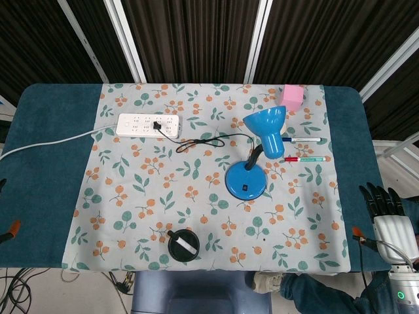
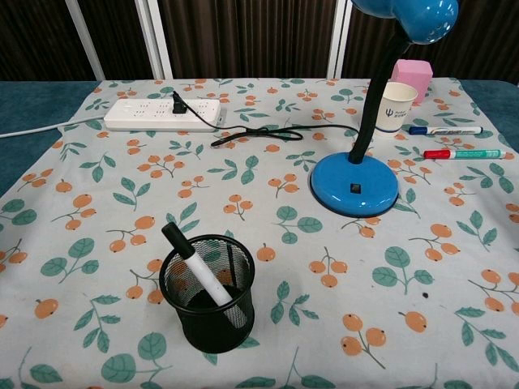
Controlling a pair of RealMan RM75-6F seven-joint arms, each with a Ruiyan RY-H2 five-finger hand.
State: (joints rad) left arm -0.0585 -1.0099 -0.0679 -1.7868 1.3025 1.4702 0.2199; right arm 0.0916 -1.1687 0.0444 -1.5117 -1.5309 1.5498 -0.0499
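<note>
Dark slatted panels and white rails back a desk (image 1: 52,196) laid with teal felt and a floral cloth (image 1: 131,196). The right hand (image 1: 385,204) shows only in the head view, hanging off the desk's right edge with its dark fingers extended and apart and nothing in them; only the fingertips of the left hand appear, at that view's left edge. Nearest that right hand lie two markers on the right side of the cloth, a red-capped one (image 1: 304,159) and, just beyond it, a blue-capped one (image 1: 302,139), lying roughly parallel and slightly apart. Left of them stands a blue desk lamp (image 1: 247,181), its cord (image 1: 203,142) running to a white power strip (image 1: 148,124) at the far left. A paper cup (image 2: 395,107) and a pink block (image 1: 292,97) sit behind the lamp. At the near edge a black mesh pen holder (image 2: 207,301) has one marker leaning inside it. To pick up the red-capped marker cleanly, I judge the hand should come in from the right, low over the cloth, pinching the barrel mid-length and staying clear of the lamp base.
</note>
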